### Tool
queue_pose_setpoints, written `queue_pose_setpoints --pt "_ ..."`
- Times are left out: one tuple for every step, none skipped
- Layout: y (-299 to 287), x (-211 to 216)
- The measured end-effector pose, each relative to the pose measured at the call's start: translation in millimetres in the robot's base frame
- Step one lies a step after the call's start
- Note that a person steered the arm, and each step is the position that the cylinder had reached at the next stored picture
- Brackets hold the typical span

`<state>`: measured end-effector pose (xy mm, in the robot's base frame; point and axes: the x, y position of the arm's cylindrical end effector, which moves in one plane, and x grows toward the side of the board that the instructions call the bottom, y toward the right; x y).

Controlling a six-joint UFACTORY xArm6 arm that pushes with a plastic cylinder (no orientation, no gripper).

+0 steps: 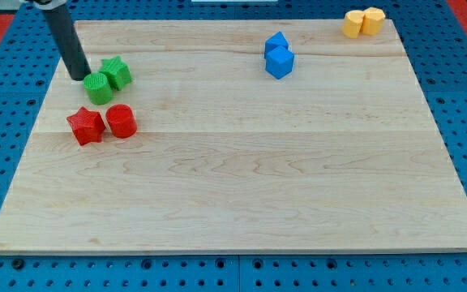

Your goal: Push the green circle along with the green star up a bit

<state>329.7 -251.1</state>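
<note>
The green circle (pixel 98 88) sits near the board's upper left, touching the green star (pixel 117 72) just up and right of it. My tip (pixel 78 76) is on the board at the upper-left edge of the green circle, left of the green star. The dark rod rises from it toward the view's top left.
A red star (pixel 86 125) and a red circle (pixel 122 121) lie just below the green pair. Two blue blocks (pixel 278 55) stand at the top middle. Two yellow blocks (pixel 363 22) sit at the top right corner. The wooden board (pixel 242 178) lies on a blue pegboard.
</note>
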Motion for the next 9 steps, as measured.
queue_pose_setpoints --pt "-12 16" --pt "-13 36" --pt "-1 40" --pt "9 48" --pt "11 51" --pt "20 54" --pt "29 56" --pt "31 55" --pt "31 40"
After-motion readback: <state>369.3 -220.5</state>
